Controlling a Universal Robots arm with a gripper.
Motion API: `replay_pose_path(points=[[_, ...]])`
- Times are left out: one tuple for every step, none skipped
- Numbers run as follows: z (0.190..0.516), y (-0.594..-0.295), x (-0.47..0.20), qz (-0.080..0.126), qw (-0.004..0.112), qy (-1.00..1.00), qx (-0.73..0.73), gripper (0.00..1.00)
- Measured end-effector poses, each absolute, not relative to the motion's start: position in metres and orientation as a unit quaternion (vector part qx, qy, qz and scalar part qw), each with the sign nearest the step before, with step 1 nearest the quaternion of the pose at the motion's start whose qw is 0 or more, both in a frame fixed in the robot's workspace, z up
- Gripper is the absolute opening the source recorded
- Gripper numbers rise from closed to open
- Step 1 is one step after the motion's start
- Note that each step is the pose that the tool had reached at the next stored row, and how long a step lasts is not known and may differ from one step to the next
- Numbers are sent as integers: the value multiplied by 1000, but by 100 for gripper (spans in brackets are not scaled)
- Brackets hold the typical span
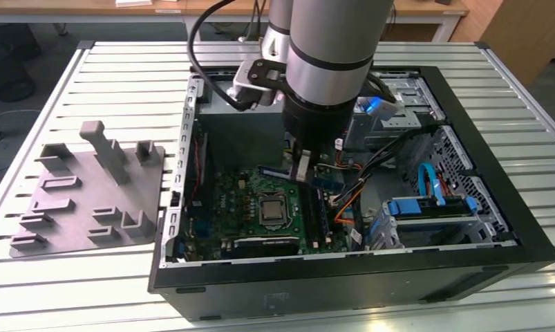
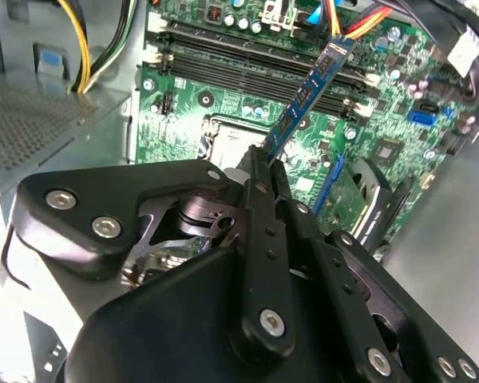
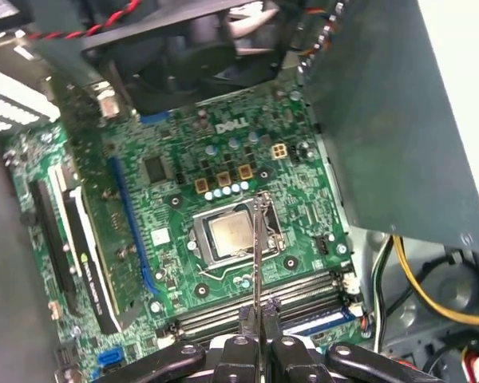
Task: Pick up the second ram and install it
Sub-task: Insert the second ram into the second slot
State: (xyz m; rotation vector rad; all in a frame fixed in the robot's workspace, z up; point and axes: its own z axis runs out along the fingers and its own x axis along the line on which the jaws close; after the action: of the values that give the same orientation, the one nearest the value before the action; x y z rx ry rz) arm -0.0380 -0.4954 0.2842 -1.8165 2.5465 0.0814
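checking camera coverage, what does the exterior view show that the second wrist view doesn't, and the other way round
Exterior view: the grey fixture tray on the slatted table, at the exterior view's left of the open computer case. Second wrist view: the black memory slots close up, and yellow cables. Both: the jaws shut on the second ram, over the green motherboard.

Silver-grey cylindrical arm [image 1: 328, 48], black cable [image 1: 192, 34] alongside; matte black end effector [image 2: 263, 163], silver screws [image 2: 271, 321].
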Motion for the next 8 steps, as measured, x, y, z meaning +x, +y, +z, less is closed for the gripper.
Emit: replay_pose_path(points=[[284,-495,-38,26,7,818,-574,14],[284,-495,-38,26,7,823,-568,14],[284,-495,-38,26,7,827,-561,14],[284,-495,-38,26,7,831,-555,14],[284,-495,-38,26,7,836,-549,14],[284,-495,-38,26,8,840,-542,14],[284,-495,-38,26,8,844,-536,14],[284,-495,-38,26,8,848,-529,14]])
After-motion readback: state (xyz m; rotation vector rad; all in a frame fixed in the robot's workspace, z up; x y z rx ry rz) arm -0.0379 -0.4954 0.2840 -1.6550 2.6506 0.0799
